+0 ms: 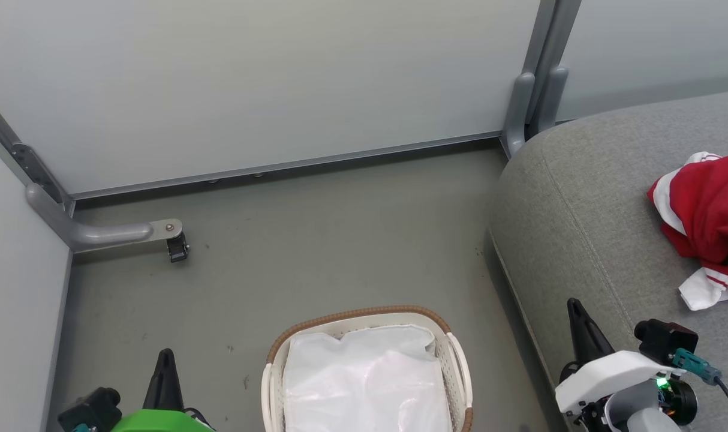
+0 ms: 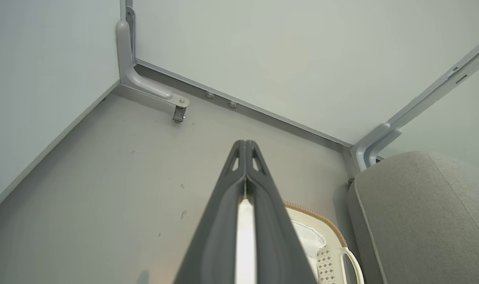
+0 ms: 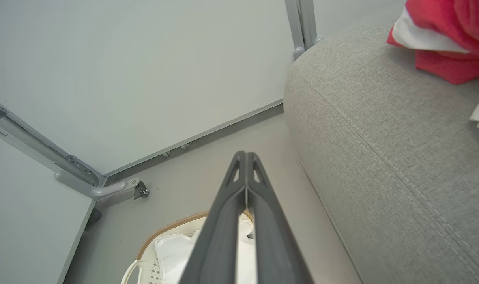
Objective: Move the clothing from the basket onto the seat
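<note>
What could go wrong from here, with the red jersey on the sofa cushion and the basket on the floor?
1. The jersey runs past the head view's right edge, so part of it may hang off the sofa cushion unseen and slide.
2. The white liner sheet lying in the laundry basket could be mistaken for clothing and grabbed.
3. The shut right gripper sits close to the cushion; a swing might scrape it.

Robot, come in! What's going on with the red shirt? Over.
Left gripper, right gripper: jaws shut, holding nothing. Clothing lying on seat. Basket holds white liner. Nothing in the way.
</note>
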